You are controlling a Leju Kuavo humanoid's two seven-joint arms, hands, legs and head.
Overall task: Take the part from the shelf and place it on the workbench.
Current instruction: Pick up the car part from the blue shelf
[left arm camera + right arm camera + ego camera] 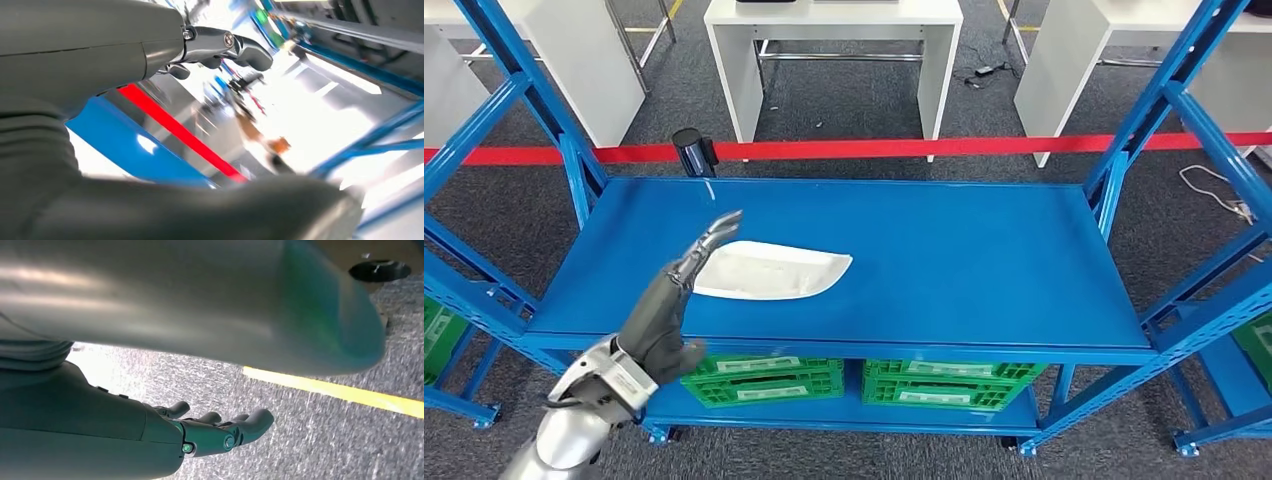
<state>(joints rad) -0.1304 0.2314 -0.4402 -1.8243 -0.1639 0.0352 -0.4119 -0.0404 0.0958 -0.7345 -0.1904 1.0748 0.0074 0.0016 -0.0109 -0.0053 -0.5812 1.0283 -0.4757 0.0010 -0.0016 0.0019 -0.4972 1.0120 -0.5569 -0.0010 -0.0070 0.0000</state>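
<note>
The left hand [664, 315] reaches up over the near edge of the blue shelf [984, 260], palm side turned toward the middle, its fingers [709, 240] stretched forward and held slightly apart with nothing between them; the thumb sticks out low, toward the shelf's front lip. The white part [774, 270], a flat, leaf-shaped piece with a pointed end, lies on the shelf top just to the inner side of those fingers; the fingers overlap its blunt end as seen from the head view, but whether they touch it cannot be told. Past the fingertips, at the shelf's back edge, stands a small black cylinder [694, 152], and behind it a red tape line [904, 148] crosses the grey floor. Below the hand, on the lower level, sit green crates [769, 380] side by side. In the left wrist view the fingers [240, 47] extend out straight and hold nothing, with the red line and blue surface blurred beyond them. The right hand [200, 432] hangs over grey carpet, its fingers [250, 422] loosely curled but apart, empty; a yellow floor line [345, 392] runs past beyond the fingertips
</note>
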